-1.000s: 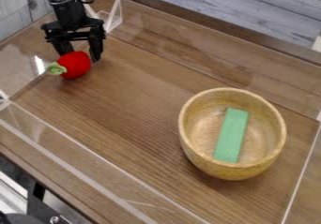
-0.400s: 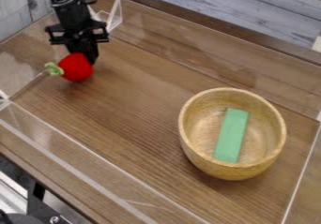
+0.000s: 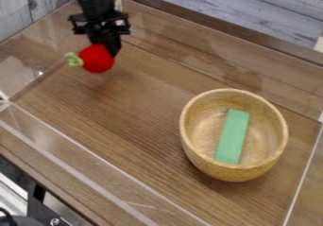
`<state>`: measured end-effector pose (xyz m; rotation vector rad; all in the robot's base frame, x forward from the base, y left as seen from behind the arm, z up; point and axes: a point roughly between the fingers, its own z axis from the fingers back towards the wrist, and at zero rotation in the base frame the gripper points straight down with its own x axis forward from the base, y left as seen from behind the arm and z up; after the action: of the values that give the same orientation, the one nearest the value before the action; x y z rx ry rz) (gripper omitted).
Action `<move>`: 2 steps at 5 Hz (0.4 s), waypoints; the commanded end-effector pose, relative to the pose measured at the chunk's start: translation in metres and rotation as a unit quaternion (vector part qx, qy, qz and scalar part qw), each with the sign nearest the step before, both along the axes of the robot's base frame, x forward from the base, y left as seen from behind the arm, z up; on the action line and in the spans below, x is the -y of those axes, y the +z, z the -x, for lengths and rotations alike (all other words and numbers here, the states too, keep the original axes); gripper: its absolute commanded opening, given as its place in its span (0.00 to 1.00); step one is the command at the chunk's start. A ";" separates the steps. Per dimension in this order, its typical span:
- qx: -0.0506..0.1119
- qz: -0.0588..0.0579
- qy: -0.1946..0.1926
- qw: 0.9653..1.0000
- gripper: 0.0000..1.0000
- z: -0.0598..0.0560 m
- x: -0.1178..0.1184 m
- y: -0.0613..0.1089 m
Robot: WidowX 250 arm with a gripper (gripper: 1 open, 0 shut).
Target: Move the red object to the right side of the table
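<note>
Across the whole view: brown wood-grain table, bordered by low clear walls, with pale glare on the surface at the left of the picture.
Lower right of the table: round light wooden bowl, its rim facing up toward the camera.
Inside the bowl: flat green block, long and narrow, lying lengthwise from the upper to the lower part of the picture, with bare bowl around it.
Upper left of the picture: black gripper, reaching down from the top edge, its linkages spread to both sides above the red object.
Jaws: set part-way apart, pinching the red object between the fingertips, which meet its upper part; the far side of the grip is hidden.
Red object, place: in the upper left part of the picture, directly beneath the gripper, well apart from the bowl; whether its underside clears the table cannot be told.
Red object, look: small, rounded and matte, deep red, with a soft highlight; its edges are slightly blurred.
Green stem piece: small and pale green, on the left side of the red object in the picture, pointing toward the picture's left edge.
Lower left corner: dark cable running close to the table's edge, partly cut off by the picture.
</note>
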<state>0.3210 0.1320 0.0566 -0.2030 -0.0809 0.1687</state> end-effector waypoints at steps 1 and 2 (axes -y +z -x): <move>0.039 -0.013 -0.015 0.999 0.00 -0.025 0.020 0.026; 0.040 -0.013 -0.007 0.999 0.00 -0.037 0.036 0.024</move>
<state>0.3483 0.0946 0.0606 -0.2033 -0.0967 0.1578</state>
